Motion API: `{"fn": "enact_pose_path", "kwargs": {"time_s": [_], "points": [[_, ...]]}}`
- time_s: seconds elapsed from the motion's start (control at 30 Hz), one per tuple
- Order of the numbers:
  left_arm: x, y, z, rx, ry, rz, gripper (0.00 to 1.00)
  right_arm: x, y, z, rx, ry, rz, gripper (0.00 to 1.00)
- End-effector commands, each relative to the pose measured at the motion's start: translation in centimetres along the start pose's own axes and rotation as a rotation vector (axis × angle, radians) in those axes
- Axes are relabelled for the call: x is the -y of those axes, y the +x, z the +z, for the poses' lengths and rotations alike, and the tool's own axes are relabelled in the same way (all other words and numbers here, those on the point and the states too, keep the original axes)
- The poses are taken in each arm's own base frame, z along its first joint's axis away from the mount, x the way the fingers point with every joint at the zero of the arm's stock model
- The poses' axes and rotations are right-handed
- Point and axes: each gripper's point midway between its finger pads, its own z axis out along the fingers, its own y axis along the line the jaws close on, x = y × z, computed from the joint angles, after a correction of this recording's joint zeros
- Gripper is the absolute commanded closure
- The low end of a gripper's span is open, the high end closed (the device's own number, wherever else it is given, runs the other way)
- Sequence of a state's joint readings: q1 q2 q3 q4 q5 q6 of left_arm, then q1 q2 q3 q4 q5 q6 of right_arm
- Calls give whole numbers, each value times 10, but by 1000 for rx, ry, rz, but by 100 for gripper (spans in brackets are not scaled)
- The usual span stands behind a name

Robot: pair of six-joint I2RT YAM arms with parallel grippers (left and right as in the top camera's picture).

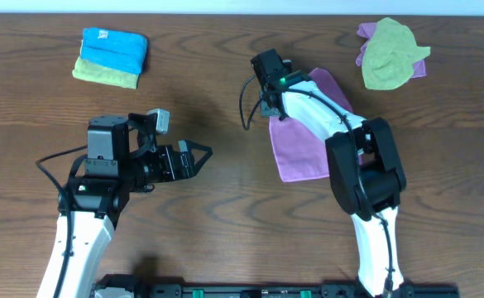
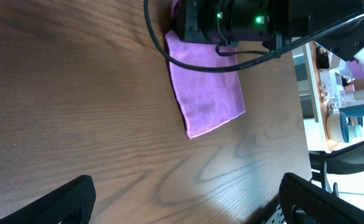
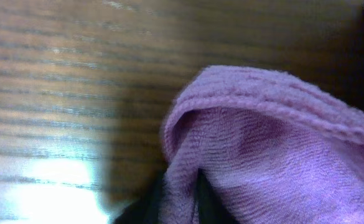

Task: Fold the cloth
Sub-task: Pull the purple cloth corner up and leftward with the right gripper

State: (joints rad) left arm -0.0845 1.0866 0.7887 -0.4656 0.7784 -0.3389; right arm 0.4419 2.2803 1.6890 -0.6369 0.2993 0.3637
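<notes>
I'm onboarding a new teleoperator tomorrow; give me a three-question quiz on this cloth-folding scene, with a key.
1. True or false: the left gripper holds the purple cloth.
2. Which pinches the purple cloth's corner: A, the left gripper, or B, the right gripper?
3. What colour is the crumpled cloth lying topmost near the table's far edge?
Key: 1 false; 2 B; 3 green.

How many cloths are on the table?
5: blue cloth on yellowish cloth, top left; purple cloth at the right gripper; green cloth over a lilac cloth, top right. Stacks may hide more.
</notes>
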Motion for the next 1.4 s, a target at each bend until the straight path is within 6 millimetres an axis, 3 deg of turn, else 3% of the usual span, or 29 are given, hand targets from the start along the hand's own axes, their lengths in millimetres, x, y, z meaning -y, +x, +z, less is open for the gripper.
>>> {"fn": "enact_pose_path", "kwargs": {"time_s": [0.0,0.1,0.3,0.5,0.6,0.7,0.87,1.0,1.07,1.23,1.37], "points": [[5,-5,-3,12,3,43,5,-29,-6,-3,8,-132,9,99],[5,-5,-3,13,2,60,5,-63,-17,-16,55,-238,-6,99],[5,-5,-3,13,2,62,5,-110,-29,-39,146,-325,-27,99],[1,-6,-3,21,-19,61,4,-142,-19,-52,151,-397,-60,99],[1,-6,-3,17,-21,58,5,-147,-25,-62,158,-404,-65,99],[1,-5,-3,13,-22,55,5,-145,-47,-78,213,-385,-56,99],[1,-4,-3,13,-22,55,5,-98,-95,-102,345,-156,-69,99],[0,-5,-3,15,-25,55,5,-57,-109,-108,330,-44,-80,99],[-1,-5,-3,17,-29,62,5,-48,-110,-111,317,-34,-74,99],[-5,-7,-3,28,-55,61,5,-45,-127,-141,376,-61,-47,99],[-8,-9,-3,36,-73,61,5,-78,-134,-164,403,-244,-86,99]]}}
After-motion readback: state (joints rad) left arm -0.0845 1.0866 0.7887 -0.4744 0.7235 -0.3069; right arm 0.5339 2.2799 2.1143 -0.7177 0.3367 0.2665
